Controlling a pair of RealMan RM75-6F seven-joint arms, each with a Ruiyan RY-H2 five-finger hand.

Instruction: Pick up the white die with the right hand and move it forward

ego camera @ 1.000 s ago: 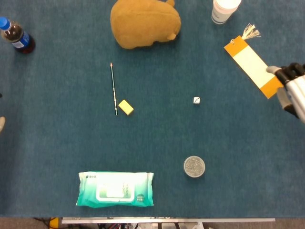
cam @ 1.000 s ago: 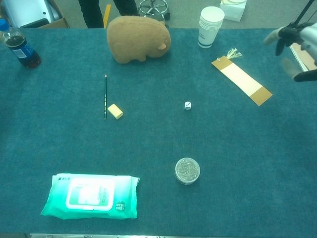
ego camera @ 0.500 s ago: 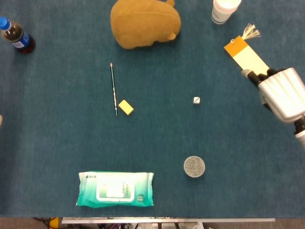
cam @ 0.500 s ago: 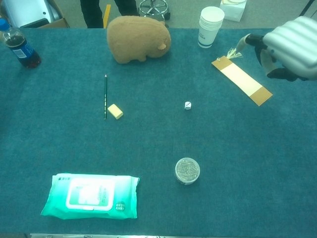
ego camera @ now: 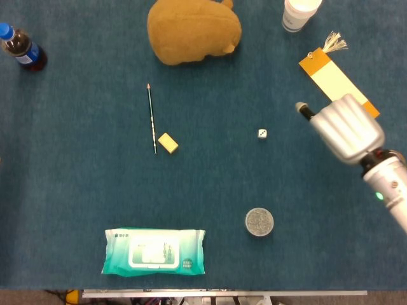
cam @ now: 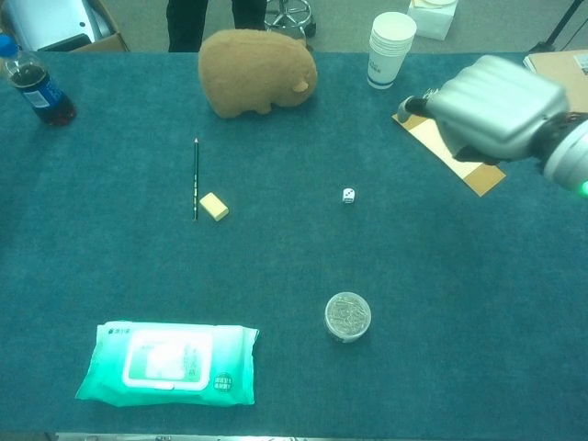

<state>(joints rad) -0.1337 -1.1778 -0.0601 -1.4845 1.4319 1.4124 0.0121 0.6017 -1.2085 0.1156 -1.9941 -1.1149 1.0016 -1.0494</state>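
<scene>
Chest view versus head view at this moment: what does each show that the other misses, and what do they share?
Only the chest view shows the floor beyond the table, with chair wheels and a cardboard box. The head view shows more of the table's near metal edge. Both show the right hand short of the white die, which lies untouched, plus the plush toy and wipes pack.
</scene>
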